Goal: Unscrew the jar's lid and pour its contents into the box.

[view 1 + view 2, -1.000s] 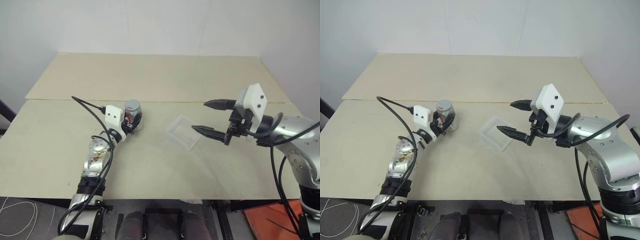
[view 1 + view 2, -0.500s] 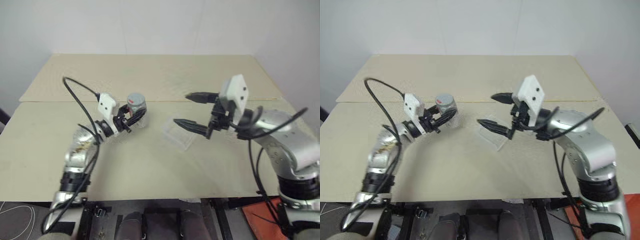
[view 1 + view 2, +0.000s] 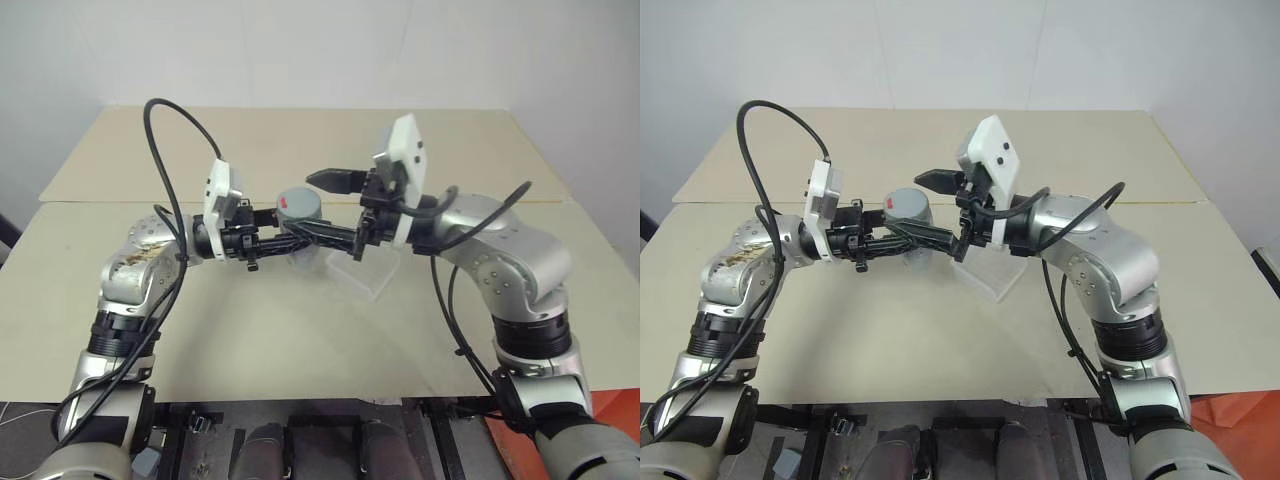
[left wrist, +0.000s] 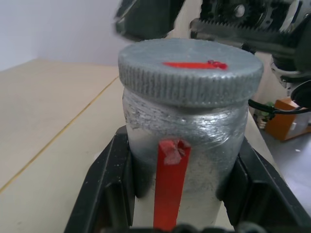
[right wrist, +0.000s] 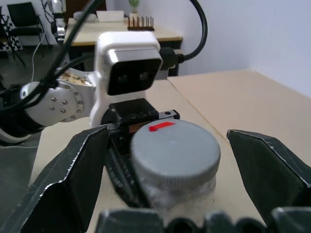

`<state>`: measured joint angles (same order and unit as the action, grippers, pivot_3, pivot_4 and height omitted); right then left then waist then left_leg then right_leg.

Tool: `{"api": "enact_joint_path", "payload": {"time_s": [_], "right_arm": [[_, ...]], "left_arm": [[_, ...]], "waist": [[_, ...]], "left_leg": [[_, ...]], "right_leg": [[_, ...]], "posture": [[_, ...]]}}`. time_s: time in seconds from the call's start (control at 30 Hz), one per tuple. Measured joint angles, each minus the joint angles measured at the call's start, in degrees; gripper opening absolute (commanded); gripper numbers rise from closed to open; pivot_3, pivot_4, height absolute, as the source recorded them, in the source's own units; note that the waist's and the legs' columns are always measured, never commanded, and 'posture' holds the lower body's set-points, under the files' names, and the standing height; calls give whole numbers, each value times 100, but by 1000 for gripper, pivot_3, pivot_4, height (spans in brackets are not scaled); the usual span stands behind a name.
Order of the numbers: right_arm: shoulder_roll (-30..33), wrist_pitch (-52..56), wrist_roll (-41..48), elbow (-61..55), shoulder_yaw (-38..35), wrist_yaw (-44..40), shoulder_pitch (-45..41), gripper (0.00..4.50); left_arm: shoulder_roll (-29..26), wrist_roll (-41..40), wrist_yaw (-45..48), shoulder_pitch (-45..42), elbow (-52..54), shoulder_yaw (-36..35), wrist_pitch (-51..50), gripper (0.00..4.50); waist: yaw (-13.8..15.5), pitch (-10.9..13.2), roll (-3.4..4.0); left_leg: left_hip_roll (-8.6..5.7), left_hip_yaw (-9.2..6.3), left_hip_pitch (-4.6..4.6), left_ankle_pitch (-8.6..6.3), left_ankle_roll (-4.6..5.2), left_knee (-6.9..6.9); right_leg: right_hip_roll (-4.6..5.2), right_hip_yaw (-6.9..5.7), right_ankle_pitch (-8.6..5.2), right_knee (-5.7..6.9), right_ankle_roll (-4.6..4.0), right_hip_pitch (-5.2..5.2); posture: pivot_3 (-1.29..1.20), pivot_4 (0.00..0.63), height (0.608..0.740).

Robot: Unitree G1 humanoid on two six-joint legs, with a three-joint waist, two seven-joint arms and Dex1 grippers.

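My left gripper (image 3: 292, 243) is shut on the jar (image 4: 181, 145), holding its silvery body above the table with the fingers (image 4: 104, 182) pointing right. The grey lid (image 3: 300, 205) with a red mark sits on top, screwed down. My right gripper (image 5: 175, 162) is open and points left. One finger stands on each side of the lid (image 5: 175, 148), with a gap on both sides. The clear box (image 3: 366, 272) lies on the table below the right gripper. The contents are hidden inside the jar.
The beige table (image 3: 250, 330) has a seam running across its far half, and a white wall rises behind it. Black cables loop over both arms. The right arm reaches across above the box.
The left gripper has lifted the jar off the table and swung to point right. The right gripper, still open, has moved left until its fingers straddle the lid.
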<state>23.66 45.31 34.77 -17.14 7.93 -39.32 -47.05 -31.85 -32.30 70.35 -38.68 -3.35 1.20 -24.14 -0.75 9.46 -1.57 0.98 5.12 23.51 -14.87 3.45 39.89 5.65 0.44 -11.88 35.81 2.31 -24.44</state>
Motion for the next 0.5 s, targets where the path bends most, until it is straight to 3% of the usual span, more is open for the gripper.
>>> {"api": "enact_joint_path", "payload": {"time_s": [0.1, 0.2, 0.33, 0.5], "right_arm": [[-58, 24, -28, 105, 14, 27, -5, 4500], [-83, 52, -15, 133, 26, -7, -51, 3892], [-141, 54, 42, 176, 32, -171, -71, 2749], [-164, -199, 193, 635, -44, -992, -221, 2750]], "left_arm": [[2, 63, 50, -1, 0, 2, 35, 1927], [2, 69, 71, -4, 0, -1, 39, 1927], [1, 70, 79, -11, 3, -25, 51, 1927], [-16, -155, 362, -11, 25, -93, -32, 1927]], "waist": [[0, 0, 0], [0, 0, 0], [1, 0, 0], [-1, 0, 0]], "left_leg": [[2, 0, 2, 0, 0, 0], [3, -1, 3, 0, 0, 0], [3, -1, 3, 0, 0, 1], [1, -1, 3, 0, 1, 0]], "right_leg": [[0, 0, 0, 1, 0, -2], [0, 0, 0, 1, 0, -3], [1, 0, 0, 1, 0, -3], [-1, 0, 0, -1, 0, -2]], "posture": [[0, 150, 740], [0, 150, 740], [0, 150, 740], [0, 150, 740]]}}
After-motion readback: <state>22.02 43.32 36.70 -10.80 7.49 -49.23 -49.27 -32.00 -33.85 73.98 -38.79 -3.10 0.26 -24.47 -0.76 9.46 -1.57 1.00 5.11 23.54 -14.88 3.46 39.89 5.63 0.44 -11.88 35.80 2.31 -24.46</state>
